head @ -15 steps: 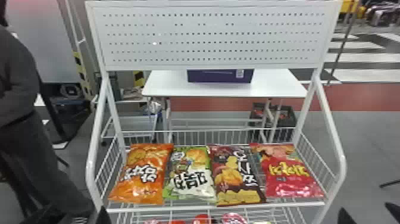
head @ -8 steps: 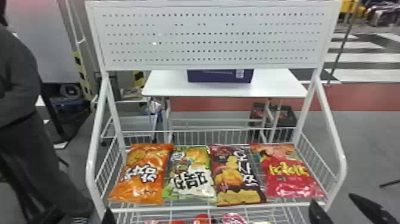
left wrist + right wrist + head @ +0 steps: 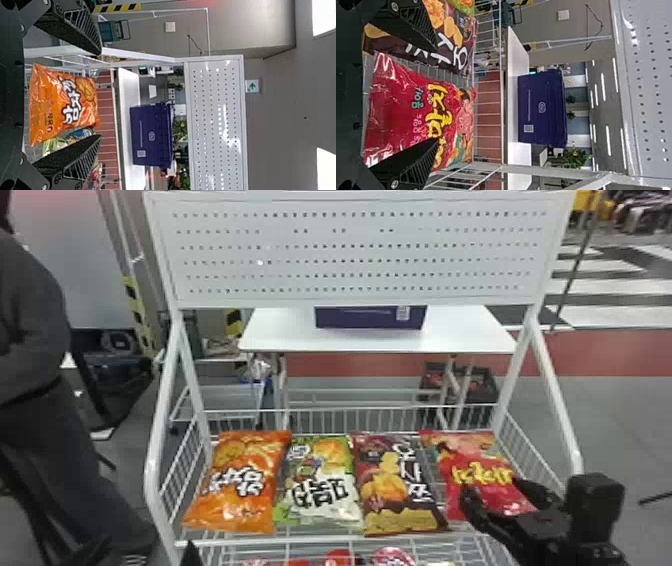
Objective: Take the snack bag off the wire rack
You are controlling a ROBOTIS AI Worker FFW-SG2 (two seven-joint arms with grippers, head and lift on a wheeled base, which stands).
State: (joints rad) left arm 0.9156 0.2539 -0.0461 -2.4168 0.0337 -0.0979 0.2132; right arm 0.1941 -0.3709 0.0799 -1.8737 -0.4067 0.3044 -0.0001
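4 snack bags lie flat in a row on the wire rack [image 3: 151, 470] — 1 orange [image 3: 245, 485], 1 green [image 3: 320, 485], 1 brown [image 3: 395, 485] and 1 red [image 3: 480, 470]. The right gripper [image 3: 491, 487] is over the red bag, its 2 fingers apart; contact I can't tell. The left gripper [image 3: 148, 546] is before the orange bag, its 2 fingers also apart. Behind — 1 purple box [image 3: 370, 317] on 1 white table [image 3: 285, 335].

Glossy crinkled plastic snack bags [image 3: 237, 485], white-painted metal rack [image 3: 360, 247] (smooth).
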